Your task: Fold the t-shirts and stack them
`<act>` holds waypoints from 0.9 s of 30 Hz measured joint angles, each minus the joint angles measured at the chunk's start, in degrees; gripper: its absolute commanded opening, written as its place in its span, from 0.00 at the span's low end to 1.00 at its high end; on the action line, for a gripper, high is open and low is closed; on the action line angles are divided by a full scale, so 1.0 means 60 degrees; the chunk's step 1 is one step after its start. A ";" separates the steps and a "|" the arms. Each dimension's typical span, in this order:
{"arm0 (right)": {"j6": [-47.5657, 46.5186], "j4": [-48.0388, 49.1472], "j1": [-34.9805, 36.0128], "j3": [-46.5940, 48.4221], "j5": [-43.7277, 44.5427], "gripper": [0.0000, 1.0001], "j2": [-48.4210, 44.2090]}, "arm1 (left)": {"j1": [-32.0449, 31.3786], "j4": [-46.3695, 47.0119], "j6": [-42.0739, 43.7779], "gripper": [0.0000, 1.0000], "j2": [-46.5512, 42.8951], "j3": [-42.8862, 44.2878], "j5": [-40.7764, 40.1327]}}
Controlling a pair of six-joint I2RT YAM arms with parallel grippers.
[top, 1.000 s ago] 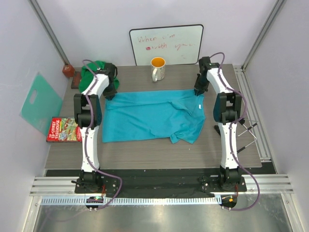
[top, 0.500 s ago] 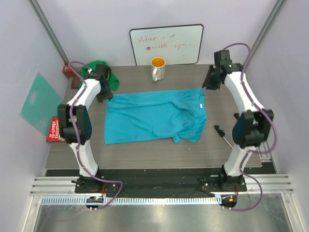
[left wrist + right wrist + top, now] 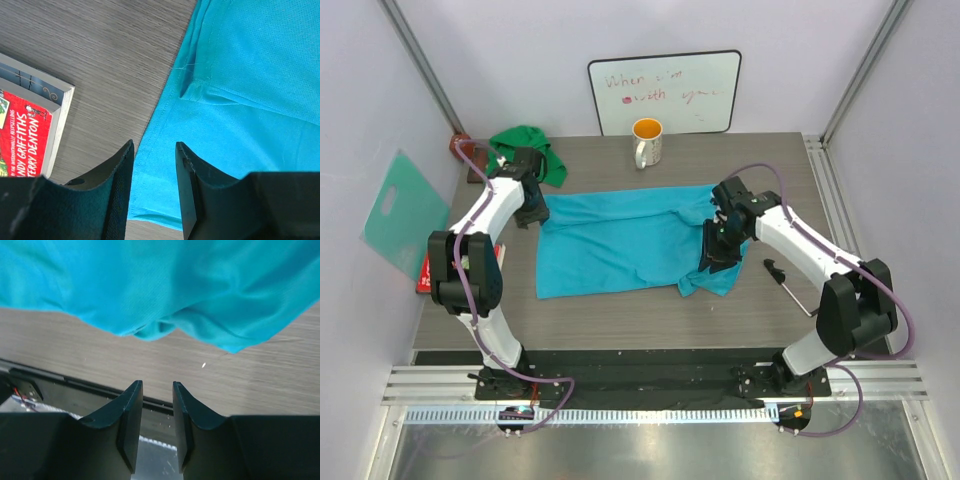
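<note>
Turquoise t-shirt (image 3: 620,240) spread mid-worktop (image 3: 620,310); green t-shirt (image 3: 525,145) bunched far-left. Left gripper (image 3: 154,150) part-open, empty, over turquoise left hem. Right gripper (image 3: 156,387) part-open, empty, at its near-right edge.

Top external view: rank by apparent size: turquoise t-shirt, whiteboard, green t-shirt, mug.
1. turquoise t-shirt, spread out flat
2. whiteboard, set farther back, so its real size may be understated
3. green t-shirt, bunched up
4. mug
</note>
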 measured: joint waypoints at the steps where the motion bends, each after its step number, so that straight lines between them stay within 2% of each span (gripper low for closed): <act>1: 0.0026 -0.0040 0.0142 -0.0080 -0.0120 0.38 0.0047 | -0.0007 -0.0004 0.0000 0.40 0.0000 0.0000 0.0004; 12: 0.0339 0.0736 0.0823 -0.1541 -0.0685 0.45 0.0703 | -0.0229 -0.0226 0.0004 0.39 -0.0229 -0.0186 0.0004; 20: 0.0517 0.1537 0.1162 -0.1497 -0.0801 0.53 0.1388 | -0.0277 -0.0397 0.0076 0.39 -0.0280 -0.0459 -0.0066; 27: 0.0576 0.1679 0.1235 -0.1147 -0.0670 0.55 0.1810 | -0.0291 -0.0437 0.0098 0.38 -0.0284 -0.0597 -0.0076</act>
